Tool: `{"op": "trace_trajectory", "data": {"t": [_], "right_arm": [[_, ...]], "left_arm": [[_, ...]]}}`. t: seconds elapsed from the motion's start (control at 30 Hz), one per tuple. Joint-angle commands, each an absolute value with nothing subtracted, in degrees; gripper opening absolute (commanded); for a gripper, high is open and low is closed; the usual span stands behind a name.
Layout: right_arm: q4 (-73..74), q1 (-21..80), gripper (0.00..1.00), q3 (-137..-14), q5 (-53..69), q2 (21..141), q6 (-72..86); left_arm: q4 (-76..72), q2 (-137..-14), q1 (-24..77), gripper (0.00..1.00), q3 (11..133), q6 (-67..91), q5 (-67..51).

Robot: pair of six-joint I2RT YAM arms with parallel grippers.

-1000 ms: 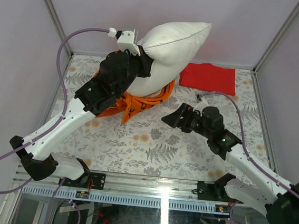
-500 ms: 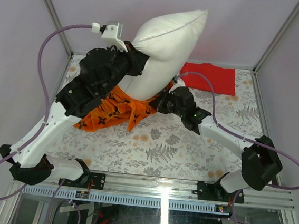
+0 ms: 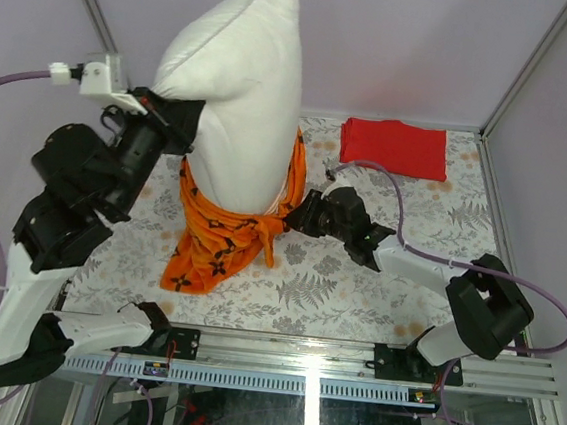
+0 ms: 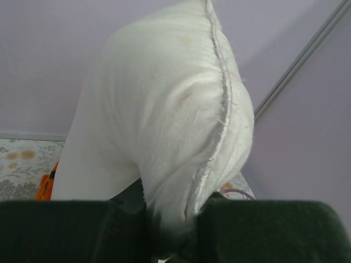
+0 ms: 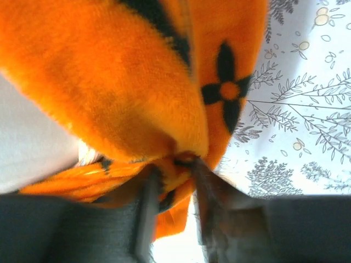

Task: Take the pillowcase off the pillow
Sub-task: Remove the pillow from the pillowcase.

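The white pillow [image 3: 236, 97] stands almost upright, lifted high above the table. My left gripper [image 3: 177, 117] is shut on its left corner; in the left wrist view the pillow [image 4: 164, 120] fills the frame with its seam pinched in my left gripper [image 4: 173, 219]. The orange pillowcase [image 3: 224, 229] with black motifs has slid down to the pillow's lower end and hangs to the table. My right gripper [image 3: 291, 213] is shut on the pillowcase at its right edge; the right wrist view shows my right gripper [image 5: 174, 175] with orange pillowcase [image 5: 126, 82] bunched in its jaws.
A plain red folded cloth [image 3: 394, 147] lies at the back right of the floral table covering [image 3: 356, 290]. Pale lilac walls and metal frame posts enclose the table on three sides.
The left arm has raised the pillow from lying tilted to nearly upright. The right arm reached in from the right and its gripper shut on the pillowcase, which has slipped lower on the pillow.
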State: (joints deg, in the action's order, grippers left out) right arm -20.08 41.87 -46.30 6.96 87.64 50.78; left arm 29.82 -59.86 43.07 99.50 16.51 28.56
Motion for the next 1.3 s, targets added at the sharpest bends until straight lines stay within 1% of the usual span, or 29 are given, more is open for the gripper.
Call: {"op": "trace_trajectory", "data": {"t": [0.0, 0.03, 0.07, 0.1, 0.2, 0.27, 0.4, 0.5, 0.6, 0.73, 0.87, 0.9, 0.93, 0.97, 1.03, 1.07, 1.1, 1.17, 1.27], "right_arm": [[-22.3, 41.8, 0.63, -45.4, -0.6, 78.9, 43.9], [-22.8, 41.8, 0.80, -45.3, -2.7, 76.5, 42.6], [-23.6, 41.7, 0.92, -45.2, -4.2, 74.2, 41.3], [-24.5, 41.7, 0.99, -45.2, -5.7, 72.3, 39.9], [-26.5, 40.7, 0.99, -46.9, -6.5, 68.3, 36.7], [-28.3, 38.7, 0.99, -49.2, -2.5, 68.4, 37.0], [-29.8, 36.5, 0.99, -59.6, 12.2, 77.6, 37.8], [-28.8, 36.5, 0.94, -67.5, 21.2, 86.8, 39.5], [-30.1, 36.9, 0.92, -69.4, 22.1, 92.1, 42.2], [-32.6, 37.4, 0.90, -67.8, 21.8, 94.9, 45.3], [-34.6, 40.2, 0.87, -65.4, 21.7, 98.6, 47.7], [-35.0, 40.7, 0.82, -65.0, 21.5, 99.4, 48.1], [-35.5, 41.1, 0.70, -64.8, 21.6, 100.4, 48.7], [-36.1, 41.3, 0.53, -64.6, 22.3, 101.3, 49.7], [-36.9, 41.2, 0.13, -64.0, 23.3, 102.3, 51.6], [-36.6, 41.0, 0.03, -63.2, 22.6, 102.1, 51.8], [-36.3, 40.4, 0.00, -61.9, 21.7, 101.6, 52.1], [-36.8, 38.0, 0.00, -58.0, 19.6, 100.2, 53.9], [-39.0, 30.0, 0.00, -49.2, 17.4, 97.3, 59.9]], "left_arm": [[14.8, -51.5, 43.2, 0.00, 99.4, 15.1, 32.2], [14.9, -50.3, 43.2, 0.00, 98.3, 15.1, 32.3], [15.3, -49.4, 43.2, 0.00, 97.3, 15.3, 32.5], [15.7, -48.5, 43.3, 0.00, 96.7, 15.2, 32.1], [19.1, -47.7, 43.3, 0.00, 97.2, 14.7, 27.3], [22.7, -48.3, 43.4, 0.00, 98.9, 14.5, 21.9], [25.0, -48.7, 43.4, 0.00, 99.2, 12.6, 10.7], [25.0, -49.3, 43.4, 0.00, 99.3, 11.0, 6.7], [24.8, -50.0, 43.4, 0.00, 99.2, 9.9, 4.4], [23.3, -49.9, 43.4, 0.00, 97.7, 9.8, 3.2], [22.7, -49.7, 43.3, 0.00, 97.0, 10.2, 3.0], [22.5, -49.5, 43.3, 0.00, 96.7, 10.4, 2.9], [22.2, -49.2, 43.4, 0.00, 96.2, 10.5, 3.1], [21.9, -48.7, 43.3, 0.00, 95.7, 10.7, 4.0], [21.6, -47.8, 43.3, 0.00, 95.2, 11.1, 6.9], [21.5, -47.4, 43.4, 0.00, 95.0, 11.3, 8.7], [21.4, -47.0, 43.4, 0.00, 94.9, 11.7, 10.9], [20.6, -45.7, 43.4, 0.00, 94.5, 13.1, 16.8], [18.2, -42.7, 43.6, 0.00, 92.7, 14.9, 27.0]]}}
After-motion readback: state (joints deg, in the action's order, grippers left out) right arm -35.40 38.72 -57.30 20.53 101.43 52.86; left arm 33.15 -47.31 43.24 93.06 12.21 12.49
